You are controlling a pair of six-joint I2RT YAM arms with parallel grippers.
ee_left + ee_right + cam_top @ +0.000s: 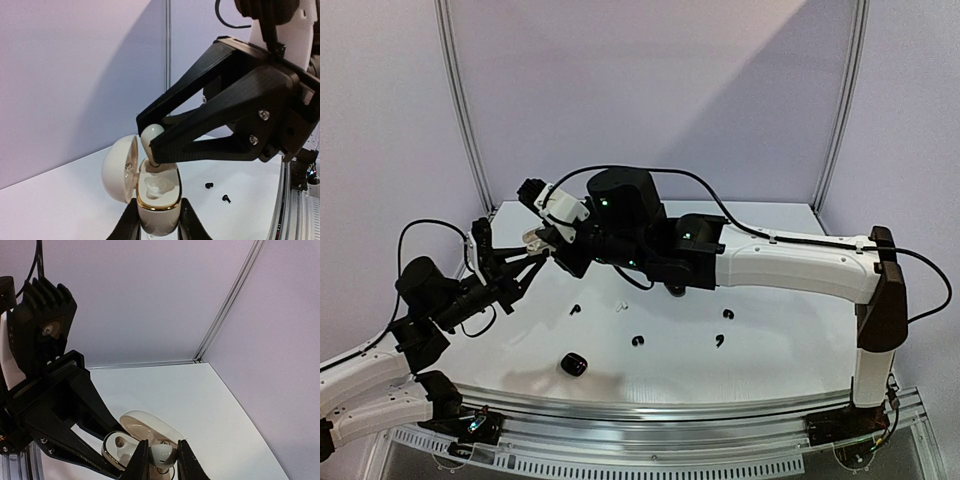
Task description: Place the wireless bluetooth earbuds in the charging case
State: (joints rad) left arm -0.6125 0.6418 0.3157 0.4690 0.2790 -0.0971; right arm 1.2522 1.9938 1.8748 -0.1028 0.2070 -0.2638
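The left wrist view showed what the top view lost in a tangle of black arms. The left gripper (158, 229) was clenched on the charging case (159, 212), a glossy white oval with a gold rim, its domed lid (119, 167) swung open. The right gripper (149, 136) pinched a smooth white earbud (153, 133) at the case's open well, where another white shape (156, 187) sat. The top view showed the table (770, 330). Both grippers met over its far-left corner, four glossy black hooked earbuds (638, 342) lay scattered mid-surface, and a black pebble-like case (574, 364) sat toward the near edge.
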